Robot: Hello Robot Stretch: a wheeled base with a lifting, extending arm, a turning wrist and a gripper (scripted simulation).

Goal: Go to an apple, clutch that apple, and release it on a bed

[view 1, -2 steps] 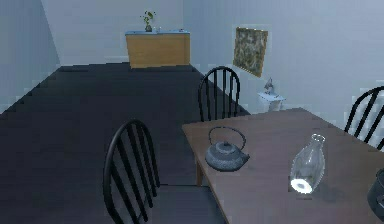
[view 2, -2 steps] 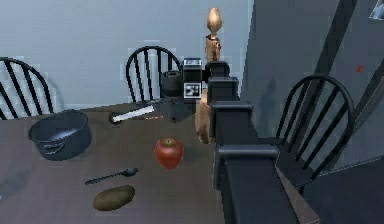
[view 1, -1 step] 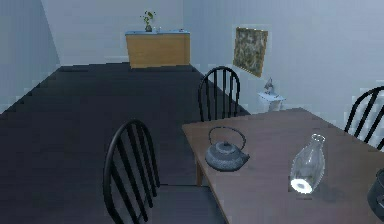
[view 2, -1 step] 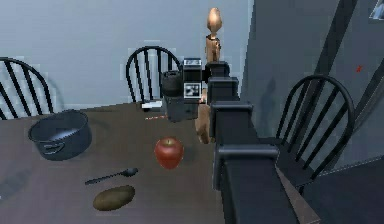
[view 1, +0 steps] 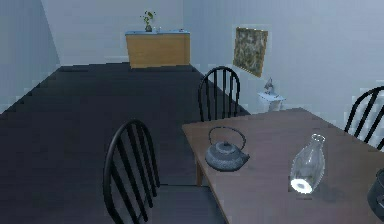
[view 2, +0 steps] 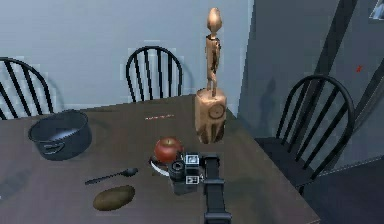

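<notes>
Standing at the apple [view 2: 167, 149], the gripper [view 2: 163, 171] holds it or not, cannot tell; forward view: kettle [view 1: 227, 153].

The arm [view 2: 214, 203] is a dark square bar rising from the bottom edge of the arm side view, just right of centre. At its far end sit two small white squares [view 2: 192, 161] with black marks. Just left of them, in the lower middle of the frame, is the dark end effector [view 2: 170, 168]. Whether it holds anything cannot be told.
</notes>
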